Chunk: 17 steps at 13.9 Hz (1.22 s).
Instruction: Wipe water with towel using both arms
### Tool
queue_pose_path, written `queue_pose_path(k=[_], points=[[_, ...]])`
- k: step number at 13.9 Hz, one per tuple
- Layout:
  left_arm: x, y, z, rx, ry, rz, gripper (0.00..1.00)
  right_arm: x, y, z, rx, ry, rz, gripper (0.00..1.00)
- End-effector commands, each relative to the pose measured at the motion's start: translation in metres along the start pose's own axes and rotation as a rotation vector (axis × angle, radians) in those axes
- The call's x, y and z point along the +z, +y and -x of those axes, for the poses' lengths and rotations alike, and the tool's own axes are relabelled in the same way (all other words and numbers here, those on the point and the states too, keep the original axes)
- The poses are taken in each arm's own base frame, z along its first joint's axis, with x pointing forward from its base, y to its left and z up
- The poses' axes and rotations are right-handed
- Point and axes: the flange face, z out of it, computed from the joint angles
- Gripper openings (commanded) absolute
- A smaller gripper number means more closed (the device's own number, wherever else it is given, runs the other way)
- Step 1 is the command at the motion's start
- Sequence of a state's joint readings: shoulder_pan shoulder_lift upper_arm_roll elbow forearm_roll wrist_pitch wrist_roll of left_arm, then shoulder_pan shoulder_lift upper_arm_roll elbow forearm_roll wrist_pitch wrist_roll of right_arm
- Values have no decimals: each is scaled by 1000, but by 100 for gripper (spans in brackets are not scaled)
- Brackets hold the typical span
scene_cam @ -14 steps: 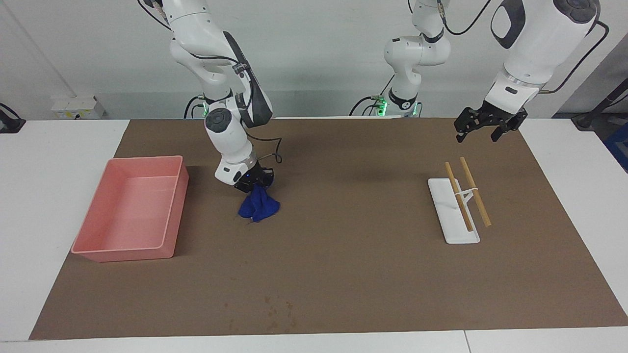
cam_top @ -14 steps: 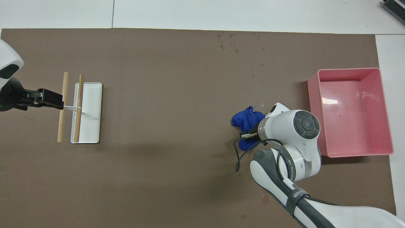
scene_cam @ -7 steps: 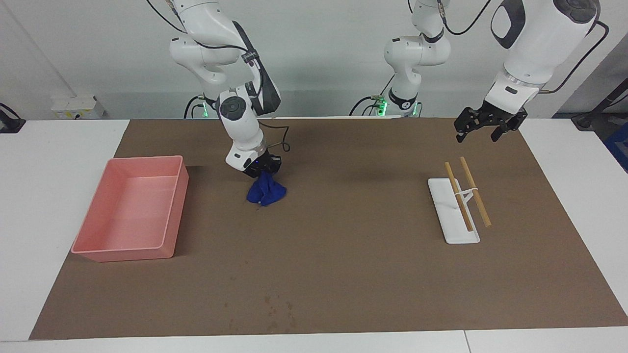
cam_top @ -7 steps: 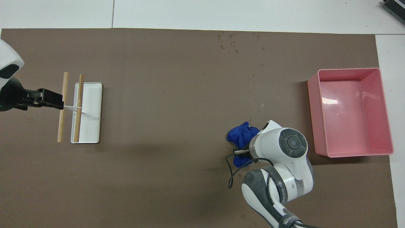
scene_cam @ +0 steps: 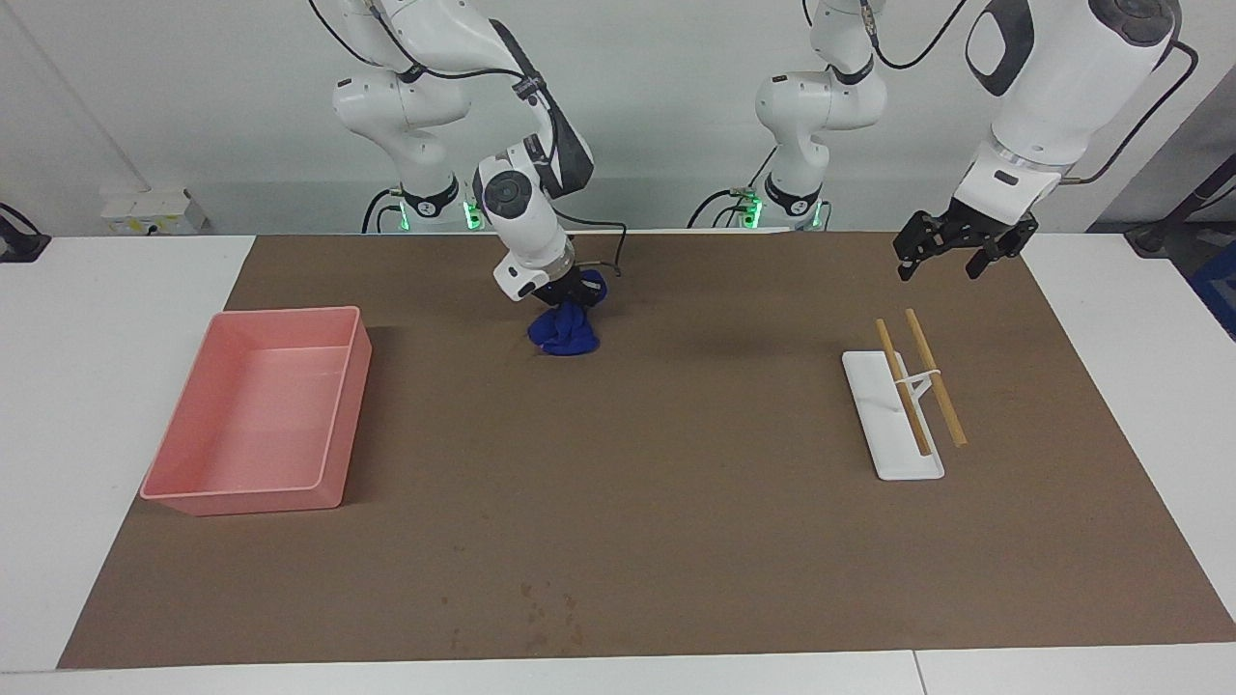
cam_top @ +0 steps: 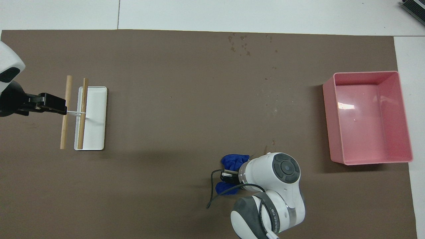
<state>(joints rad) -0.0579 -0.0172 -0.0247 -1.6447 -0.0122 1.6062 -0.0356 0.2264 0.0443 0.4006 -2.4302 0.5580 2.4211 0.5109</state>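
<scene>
My right gripper (scene_cam: 572, 301) is shut on the top of the deep blue towel (scene_cam: 565, 335), whose bunched lower end touches the brown mat. From overhead, the right gripper (cam_top: 229, 176) and wrist cover the towel's middle, so only blue folds of the towel (cam_top: 234, 160) show at either side. Small water drops (cam_top: 239, 43) lie on the mat near the edge farthest from the robots, with the same drops (scene_cam: 546, 600) faint in the facing view. My left gripper (scene_cam: 939, 268) hangs open and empty over the mat beside the stick rack, where the left arm waits.
A pink tray (scene_cam: 280, 314) stands at the right arm's end of the mat. A white rack (scene_cam: 893, 439) carrying two wooden sticks (scene_cam: 935, 378) lies at the left arm's end. More scattered drops (cam_top: 270, 99) dot the mat between the towel and the farthest drops.
My right arm has drawn the towel across the mat toward the robots and a little toward the left arm's end. The left arm has not moved.
</scene>
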Motion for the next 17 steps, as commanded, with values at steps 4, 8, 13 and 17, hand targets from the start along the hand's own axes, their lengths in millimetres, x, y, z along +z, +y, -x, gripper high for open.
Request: queue_pose_path(k=[4, 8, 13, 17], points=[[-2, -4, 7, 2, -4, 14, 100, 21, 50, -20, -252, -43, 10, 0], [-2, -4, 7, 2, -4, 14, 100, 3, 93, -62, -477, 25, 198, 0], [-2, -4, 7, 2, -5, 13, 100, -14, 117, -90, -786, 102, 433, 0], [-2, -4, 7, 2, -5, 13, 100, -32, 129, -106, -963, 146, 599, 0]])
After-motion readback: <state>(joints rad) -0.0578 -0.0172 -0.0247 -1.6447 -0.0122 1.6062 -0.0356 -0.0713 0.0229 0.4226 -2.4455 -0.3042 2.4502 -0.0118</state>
